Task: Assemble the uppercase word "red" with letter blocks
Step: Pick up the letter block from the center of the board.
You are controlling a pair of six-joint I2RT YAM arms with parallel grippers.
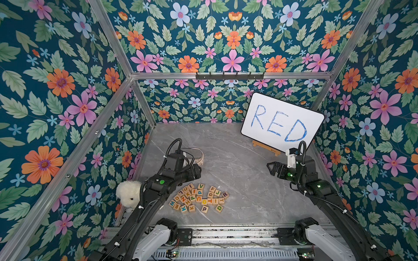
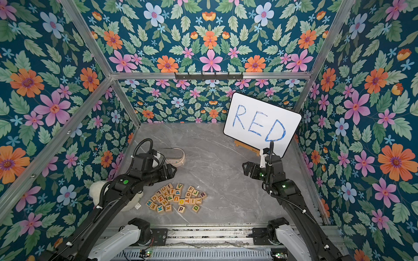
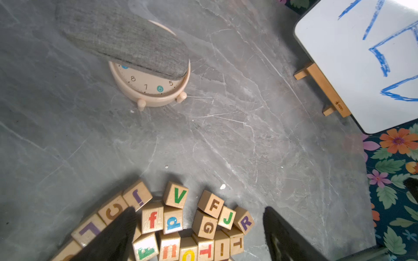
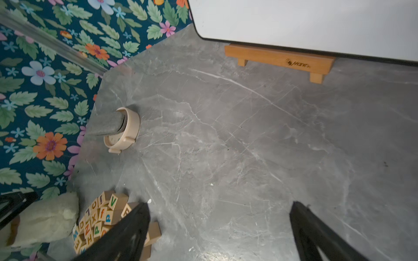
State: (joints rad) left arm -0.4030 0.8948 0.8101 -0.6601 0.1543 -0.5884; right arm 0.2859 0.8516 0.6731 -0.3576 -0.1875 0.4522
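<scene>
The letter blocks [image 1: 199, 198] lie in a loose pile of light-wood cubes at the front of the grey table, seen in both top views. The purple R block [image 1: 225, 194] [image 3: 245, 222] sits at the pile's right edge. The green D block [image 1: 219, 208] [image 2: 195, 208] lies nearer the front, and a reddish E block [image 1: 176, 206] is at the pile's left. They form no row. My left gripper [image 2: 172, 169] [image 3: 199, 217] hangs open above the pile's far edge, holding nothing. My right gripper [image 1: 270, 168] [image 4: 218, 208] is open over bare table to the right, apart from the blocks.
A white board [image 1: 282, 122] with blue handwritten "RED" leans on a small wooden easel [image 4: 278, 59] at the back right. A beige clock [image 3: 153, 90] half under a grey cloth [image 3: 126, 40] lies behind the left arm. A white plush toy [image 1: 127, 192] sits at the left wall.
</scene>
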